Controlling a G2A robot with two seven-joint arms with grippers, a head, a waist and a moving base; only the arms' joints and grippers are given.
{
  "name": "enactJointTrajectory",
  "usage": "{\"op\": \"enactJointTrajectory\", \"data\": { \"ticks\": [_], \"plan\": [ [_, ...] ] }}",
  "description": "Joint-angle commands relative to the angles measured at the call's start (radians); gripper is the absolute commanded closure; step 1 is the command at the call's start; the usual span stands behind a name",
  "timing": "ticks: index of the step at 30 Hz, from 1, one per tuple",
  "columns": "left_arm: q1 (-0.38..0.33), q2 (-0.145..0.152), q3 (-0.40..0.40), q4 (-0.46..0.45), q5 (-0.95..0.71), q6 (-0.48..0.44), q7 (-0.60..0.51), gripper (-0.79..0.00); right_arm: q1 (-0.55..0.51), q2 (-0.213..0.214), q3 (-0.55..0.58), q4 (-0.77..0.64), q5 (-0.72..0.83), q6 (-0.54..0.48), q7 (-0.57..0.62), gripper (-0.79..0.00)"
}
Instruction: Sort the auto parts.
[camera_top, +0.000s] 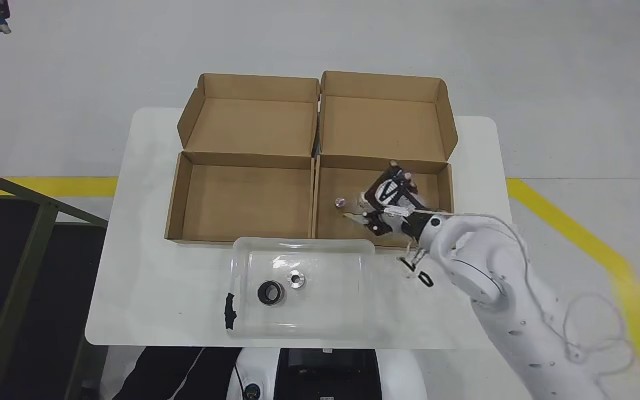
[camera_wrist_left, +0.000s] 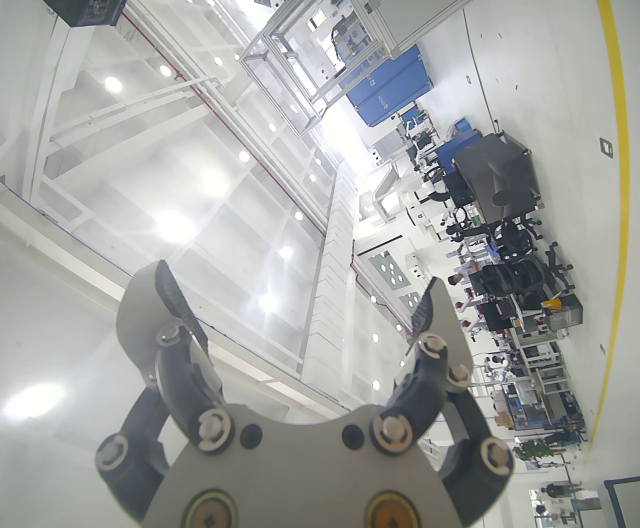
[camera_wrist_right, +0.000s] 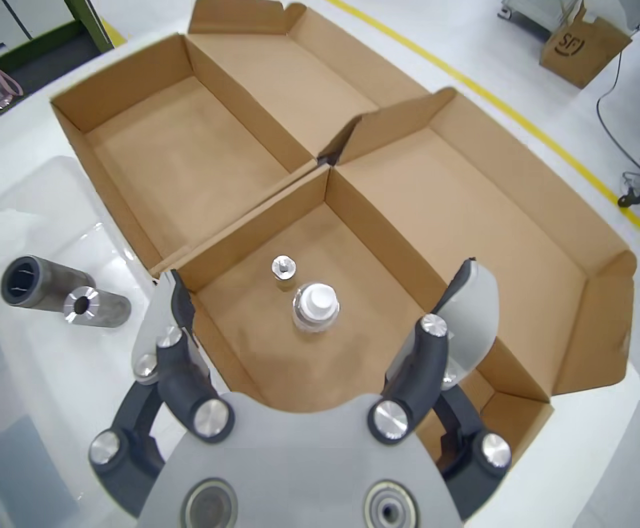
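Hovering over right-hand brown cardboard box (camera_wrist_right: 380, 270), right jaws spread wide, gripping nothing; left jaws also open, aimed at ceiling. We see small silver metal fitting (camera_wrist_right: 284, 267) and white-capped cylindrical part (camera_wrist_right: 316, 305) upright on box floor, near each other. Dark steel sleeve (camera_wrist_right: 35, 287) and paler silver sleeve (camera_wrist_right: 97, 310) lie side by side in clear plastic tray (camera_top: 330, 305) on white worktop (camera_top: 150, 250). Risks we judge: jaw tip catching box front wall and shoving box; round sleeves rolling or slipping from pinch
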Motion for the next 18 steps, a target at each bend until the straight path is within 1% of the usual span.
{"op": "enactJointTrajectory", "data": {
  "ticks": [1,4,9,14,18],
  "plan": [
    [0.000,0.000,0.000,0.000,0.000,0.000,0.000,-0.785,-0.016,0.003,0.008,-0.053,0.002,-0.017,0.007,-0.785],
    [0.000,0.000,0.000,0.000,0.000,0.000,0.000,-0.785,-0.038,0.006,0.006,-0.121,0.005,-0.045,0.021,-0.785],
    [0.000,0.000,0.000,0.000,0.000,0.000,0.000,-0.785,-0.062,0.007,-0.038,-0.200,0.007,-0.095,0.051,-0.785],
    [0.000,0.000,0.000,0.000,0.000,0.000,0.000,-0.785,-0.062,0.005,-0.099,-0.230,0.001,-0.136,0.091,-0.785],
    [0.000,0.000,0.000,0.000,0.000,0.000,0.000,-0.785,-0.049,0.001,-0.157,-0.227,0.008,-0.162,0.131,-0.785]
  ]
}}
